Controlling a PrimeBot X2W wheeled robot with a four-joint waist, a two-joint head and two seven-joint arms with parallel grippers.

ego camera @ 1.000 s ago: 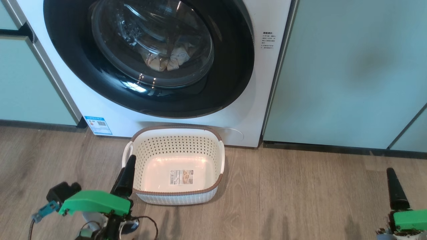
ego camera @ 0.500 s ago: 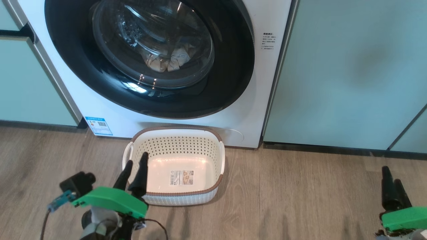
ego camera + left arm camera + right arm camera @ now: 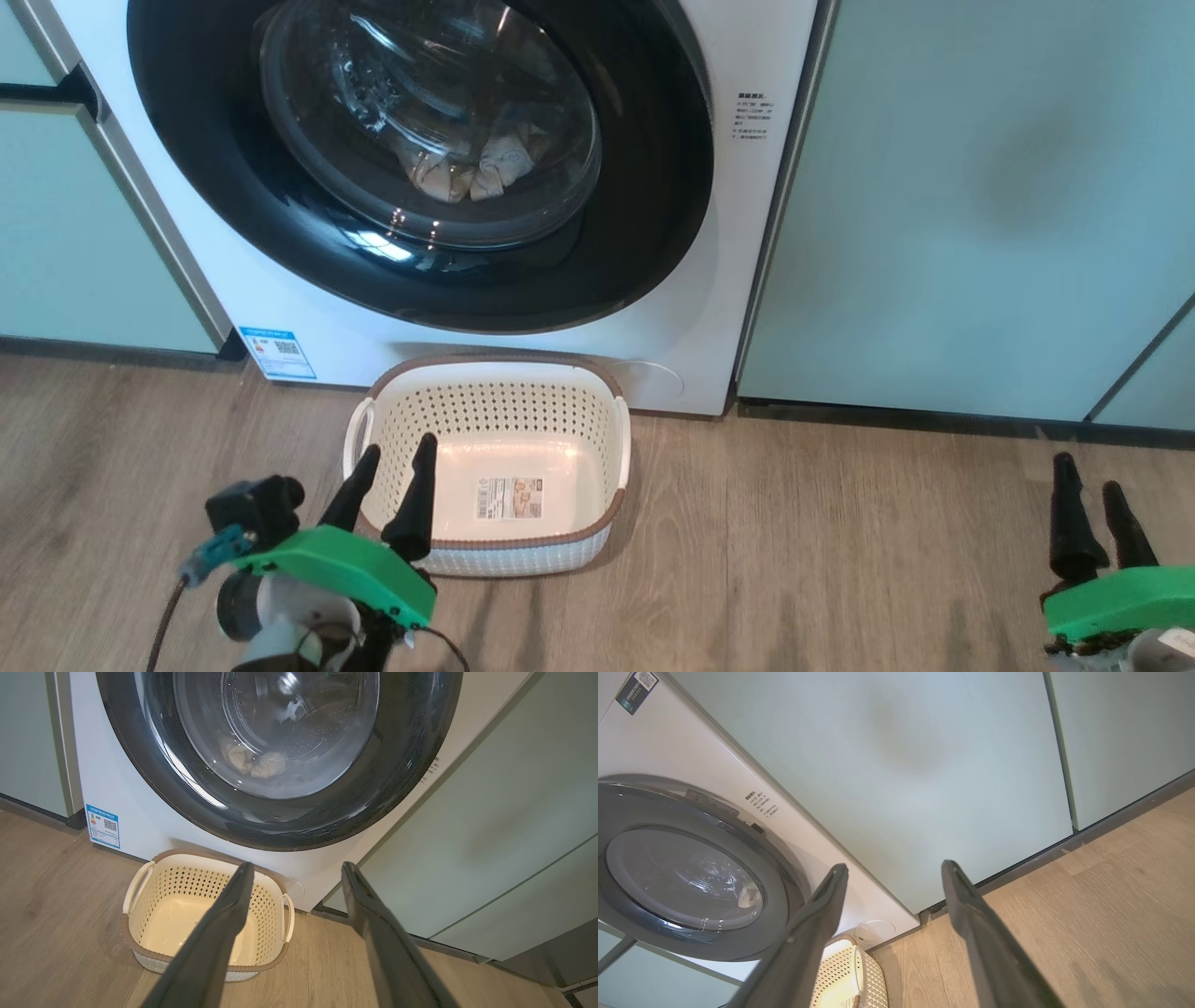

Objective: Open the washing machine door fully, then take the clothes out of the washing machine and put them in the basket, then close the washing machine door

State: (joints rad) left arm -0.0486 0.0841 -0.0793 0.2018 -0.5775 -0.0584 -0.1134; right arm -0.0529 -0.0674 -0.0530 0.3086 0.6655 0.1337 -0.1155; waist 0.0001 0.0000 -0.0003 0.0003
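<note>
One white front-loading washing machine (image 3: 719,308) stands on the wooden floor (image 3: 840,551) between pale green cabinet panels (image 3: 980,187). Its single washing machine door (image 3: 653,233), black-rimmed with a bulging glass window, stands slightly ajar. Behind the glass, at the bottom of the drum, rests one small heap of pale clothes (image 3: 476,173); the number of garments cannot be told through the window. One basket (image 3: 616,504), cream with a brown rim and two side handles, sits on the floor just before the machine, below the door, with one label sticker (image 3: 509,497) on its bottom. One blue label (image 3: 276,352) marks the machine's lower left corner and one round flap (image 3: 653,378) its lower right. Two pairs of dark fingers appear. The left fingers (image 3: 415,499) stand spread apart and grip nothing, their tips overlapping the basket's near left corner in the head view. The right fingers (image 3: 1067,523) likewise stand apart and empty, over the floor well to the right of the basket. Compared with one second earlier, the left fingers have travelled rightward and upward in the head view and turned, so that two separate fingers show where a single dark outline showed; the right fingers have shifted slightly leftward and turned in the same manner; door, clothes and basket keep their places
</note>
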